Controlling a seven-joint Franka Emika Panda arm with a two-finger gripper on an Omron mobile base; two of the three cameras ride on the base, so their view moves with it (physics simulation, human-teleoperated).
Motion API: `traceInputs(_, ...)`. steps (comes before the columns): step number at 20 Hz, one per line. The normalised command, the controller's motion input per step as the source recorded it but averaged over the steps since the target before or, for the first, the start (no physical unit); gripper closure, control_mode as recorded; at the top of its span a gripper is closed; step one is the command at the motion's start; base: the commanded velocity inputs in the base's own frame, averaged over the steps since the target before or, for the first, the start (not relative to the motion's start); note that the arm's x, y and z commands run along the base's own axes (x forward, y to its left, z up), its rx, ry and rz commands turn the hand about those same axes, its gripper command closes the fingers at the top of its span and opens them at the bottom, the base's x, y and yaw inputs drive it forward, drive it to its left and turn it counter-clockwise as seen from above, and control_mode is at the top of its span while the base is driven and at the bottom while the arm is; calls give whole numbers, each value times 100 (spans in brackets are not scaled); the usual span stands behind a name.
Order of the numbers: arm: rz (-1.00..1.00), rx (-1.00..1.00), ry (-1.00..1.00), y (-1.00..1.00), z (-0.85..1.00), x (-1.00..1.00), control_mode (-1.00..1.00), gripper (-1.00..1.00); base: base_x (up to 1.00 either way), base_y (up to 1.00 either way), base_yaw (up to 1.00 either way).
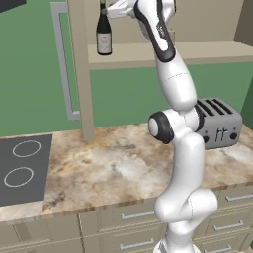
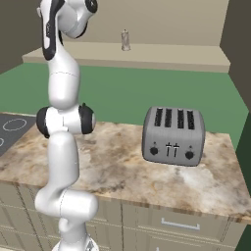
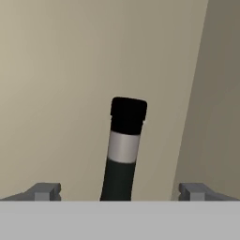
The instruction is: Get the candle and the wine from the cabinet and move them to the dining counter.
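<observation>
The arm is stretched high into the open cabinet [image 1: 81,69], and the pincer [image 3: 119,192] sits level with the top of the wine [image 1: 104,34], its two fingertips [image 3: 44,191] spread as wide as they go, one at about eight o'clock and one at four o'clock of the hand view. Nothing is between them yet but the bottle's neck, and they hold nothing. I'd say the jaws are set wide so they can slide past the neck and close lower down, or on the neck itself, without knocking the bottle over.

The wine stands upright on the cabinet shelf near its left front edge, at about eleven o'clock in the left base view, long axis vertical, black cap up and label facing out into the room. In the hand view it looks to lean slightly toward one o'clock, which I take for the camera's tilt.

The candle [image 2: 125,40] stands upright further along the same shelf, well apart from the bottle, at twelve o'clock in the right base view.

Below, the marbled surface [image 1: 108,168] carries a toaster [image 2: 172,136] and a cooktop [image 1: 22,168].
</observation>
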Motion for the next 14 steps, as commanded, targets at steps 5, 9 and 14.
traceInputs(5,0,0,0,2,0,10,-100,-100,0,0,0)
traceInputs(9,0,0,0,13,0,5,-100,-100,0,0,0)
traceInputs(14,0,0,0,10,0,7,-100,-100,0,0,0)
